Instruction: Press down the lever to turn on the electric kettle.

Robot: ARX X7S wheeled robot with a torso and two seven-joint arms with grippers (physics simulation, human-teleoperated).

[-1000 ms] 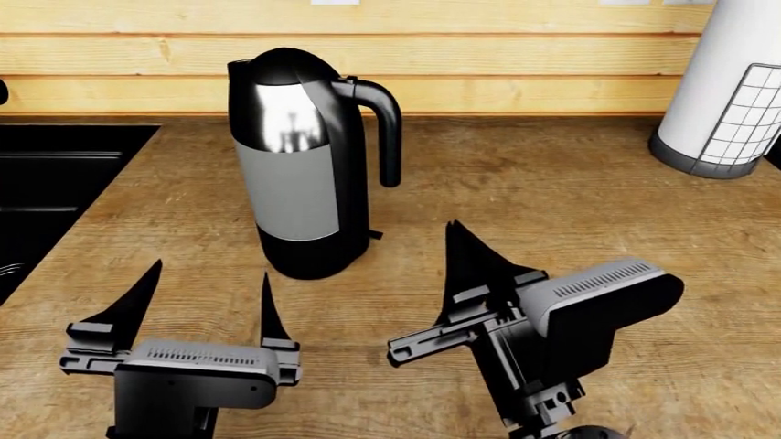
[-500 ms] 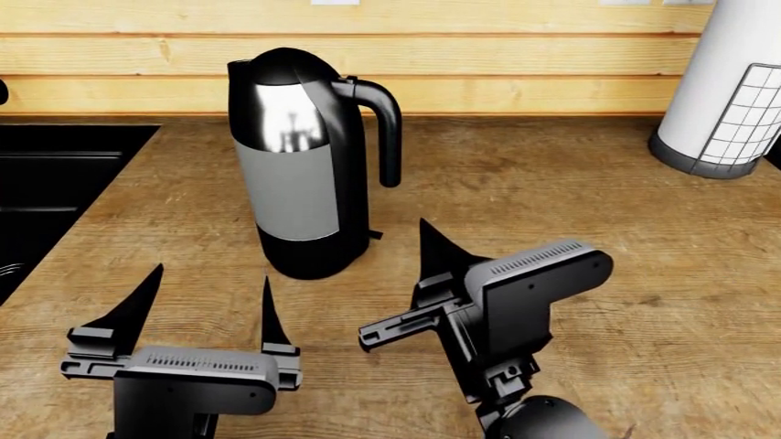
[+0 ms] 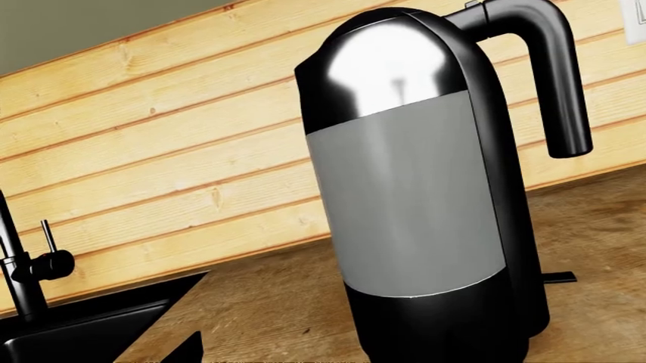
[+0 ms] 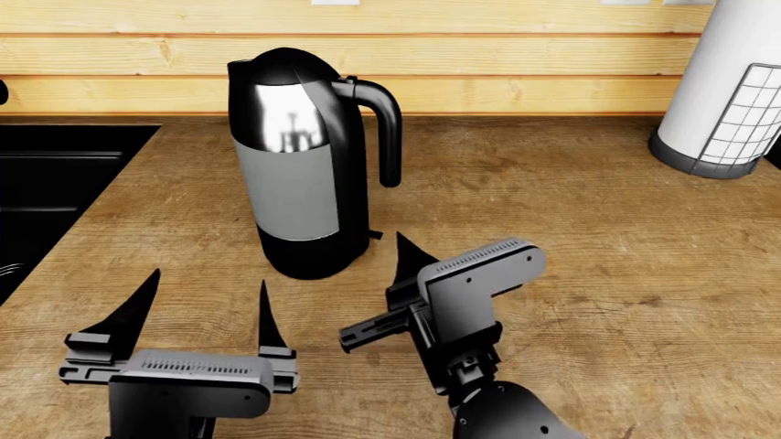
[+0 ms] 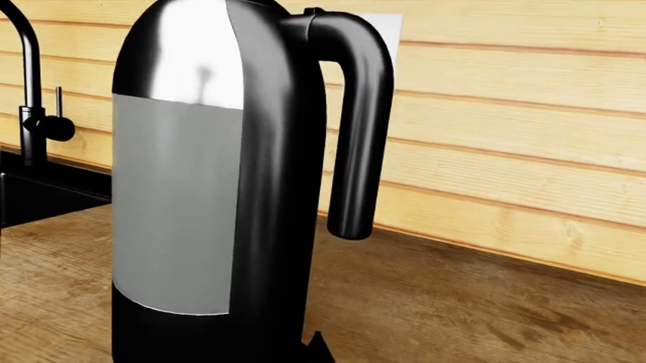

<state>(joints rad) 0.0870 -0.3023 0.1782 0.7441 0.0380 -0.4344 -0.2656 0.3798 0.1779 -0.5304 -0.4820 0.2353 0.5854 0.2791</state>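
The electric kettle (image 4: 296,165) stands upright on the wooden counter, with a chrome top, grey band, black base and curved handle (image 4: 388,128) facing right. The lever (image 4: 376,235) is a tiny black tab at the base under the handle; it also shows in the left wrist view (image 3: 558,277). My right gripper (image 4: 403,245) is shut and empty, rolled on its side, its tip just right of the lever and slightly nearer me. In the right wrist view its tip (image 5: 320,344) sits at the kettle's base (image 5: 202,333). My left gripper (image 4: 201,311) is open and empty, in front of the kettle (image 3: 414,197).
A black sink (image 4: 49,183) lies at the left, with a black faucet (image 3: 20,265) behind it. A white cylinder with a wire grid (image 4: 720,91) stands at the back right. A wooden plank wall (image 4: 513,55) runs behind the counter.
My right gripper has moved left and toward the kettle, bringing its tip close to the lever. The left gripper and the kettle have not moved.
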